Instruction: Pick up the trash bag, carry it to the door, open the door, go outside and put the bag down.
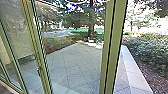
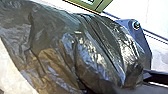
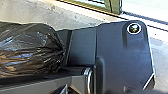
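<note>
One glossy black plastic trash bag (image 2: 75, 50), seemingly mid-carry near the green-framed glass door (image 1: 39, 52), needs snag-free clearance, grippers' grip unclear.

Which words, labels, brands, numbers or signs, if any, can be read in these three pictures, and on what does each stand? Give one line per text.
None: there is no text that can be read.
Black trash bag: creases and glare, no readable print.
Broad green post: no readable lettering.
Small fitting on the slimmer green post: too small to tell whether it bears a mark.
</note>
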Available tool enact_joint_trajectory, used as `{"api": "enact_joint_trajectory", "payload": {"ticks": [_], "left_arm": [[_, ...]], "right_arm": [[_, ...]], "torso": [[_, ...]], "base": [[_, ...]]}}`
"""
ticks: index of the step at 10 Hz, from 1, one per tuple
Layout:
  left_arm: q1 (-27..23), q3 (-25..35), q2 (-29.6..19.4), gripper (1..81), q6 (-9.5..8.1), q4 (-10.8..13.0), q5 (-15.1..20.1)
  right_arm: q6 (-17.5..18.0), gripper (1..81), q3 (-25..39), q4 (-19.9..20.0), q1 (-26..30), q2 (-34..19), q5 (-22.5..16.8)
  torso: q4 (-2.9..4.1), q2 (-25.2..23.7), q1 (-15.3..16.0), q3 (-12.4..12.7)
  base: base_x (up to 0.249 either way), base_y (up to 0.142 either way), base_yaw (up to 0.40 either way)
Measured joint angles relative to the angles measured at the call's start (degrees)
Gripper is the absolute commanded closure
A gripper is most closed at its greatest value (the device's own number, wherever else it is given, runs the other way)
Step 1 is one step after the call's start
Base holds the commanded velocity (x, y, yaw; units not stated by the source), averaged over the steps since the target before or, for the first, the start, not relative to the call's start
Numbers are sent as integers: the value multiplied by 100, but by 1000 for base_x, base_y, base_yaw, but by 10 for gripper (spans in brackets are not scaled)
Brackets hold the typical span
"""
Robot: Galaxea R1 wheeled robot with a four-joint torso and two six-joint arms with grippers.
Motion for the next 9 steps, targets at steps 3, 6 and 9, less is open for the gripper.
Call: {"api": "enact_joint_trajectory", "payload": {"ticks": [3,6,9], "left_arm": [[0,-262,85,811,0,-2,-9],[-16,-295,116,811,0,-2,-23],[-13,-293,146,811,2,0,-21]], "right_arm": [[0,10,-204,-13,-79,322,-5],[1,10,-887,-13,-145,714,-13],[45,10,-1358,-9,-157,1011,0]], "torso": [[0,0,0,0],[0,-2,0,2],[0,-2,0,2]], "base": [[0,0,0],[0,0,0],[0,0,0]]}}
